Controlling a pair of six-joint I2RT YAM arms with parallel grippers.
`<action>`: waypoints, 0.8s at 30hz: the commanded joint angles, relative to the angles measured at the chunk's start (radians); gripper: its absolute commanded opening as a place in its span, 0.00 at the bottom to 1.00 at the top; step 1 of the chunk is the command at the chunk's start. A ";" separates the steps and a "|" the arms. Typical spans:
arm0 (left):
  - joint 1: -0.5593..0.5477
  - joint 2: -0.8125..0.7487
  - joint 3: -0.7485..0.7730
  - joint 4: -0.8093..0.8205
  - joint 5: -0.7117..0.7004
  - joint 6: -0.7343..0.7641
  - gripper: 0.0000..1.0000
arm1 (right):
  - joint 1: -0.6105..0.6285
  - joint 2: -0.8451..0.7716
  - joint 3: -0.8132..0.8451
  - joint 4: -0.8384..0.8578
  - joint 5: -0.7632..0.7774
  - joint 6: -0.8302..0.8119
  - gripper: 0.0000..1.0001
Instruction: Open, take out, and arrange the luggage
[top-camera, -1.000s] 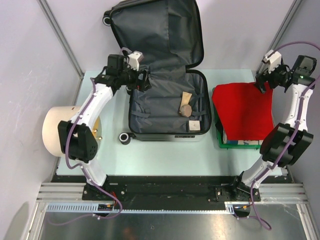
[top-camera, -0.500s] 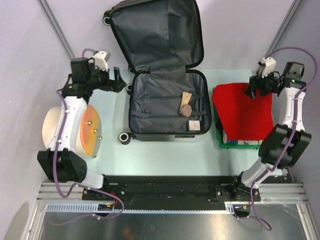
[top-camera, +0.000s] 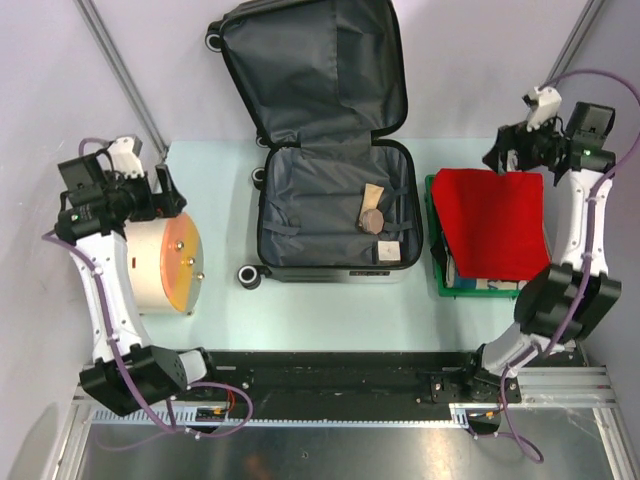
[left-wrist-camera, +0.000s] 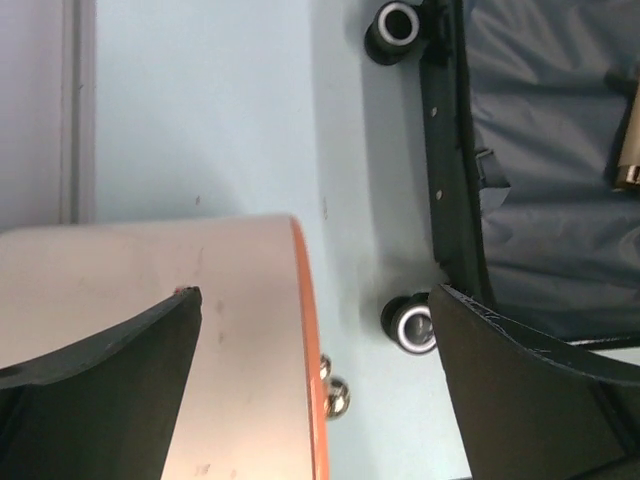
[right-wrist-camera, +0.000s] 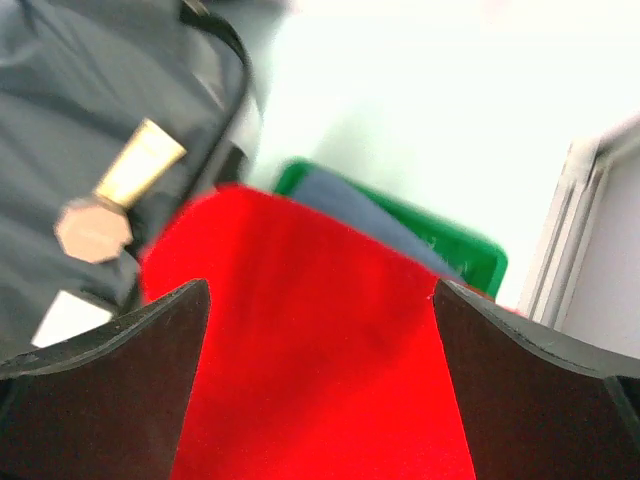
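The luggage (top-camera: 320, 200) lies open in the middle of the table, between the two arms, and the step in hand looks like emptying it. Three small things are left in its right half: a beige tube (top-camera: 372, 194), a round brown piece (top-camera: 372, 220) touching the tube's near end, and a white card (top-camera: 386, 251) nearer the front wall. The right gripper (top-camera: 505, 152), fingers spread wide and holding nothing, hangs to the right of the luggage over a red cloth (top-camera: 495, 220) lying in a green bin (top-camera: 437, 280), so it is probably the better arm to reach in. It should come down from above, clear of the rim and the raised lid, and close across the tube's narrow width without nudging the round piece. The left gripper (top-camera: 165, 193), fingers also apart and empty, hovers to the left of the luggage over a beige cylinder (top-camera: 140, 265). The luggage itself shows dark grey fabric lining with straps, a black rim and black wheels, and its lid stands up at the back.
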 joint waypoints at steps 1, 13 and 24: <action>0.079 -0.061 0.007 -0.124 0.018 0.136 1.00 | 0.145 -0.208 0.021 0.106 -0.019 0.063 0.99; 0.320 -0.106 -0.008 -0.442 0.076 0.421 1.00 | 0.639 -0.290 -0.161 0.261 0.011 0.071 1.00; 0.432 -0.147 -0.034 -0.601 -0.040 0.660 0.99 | 0.823 0.047 -0.048 0.253 -0.259 0.229 0.96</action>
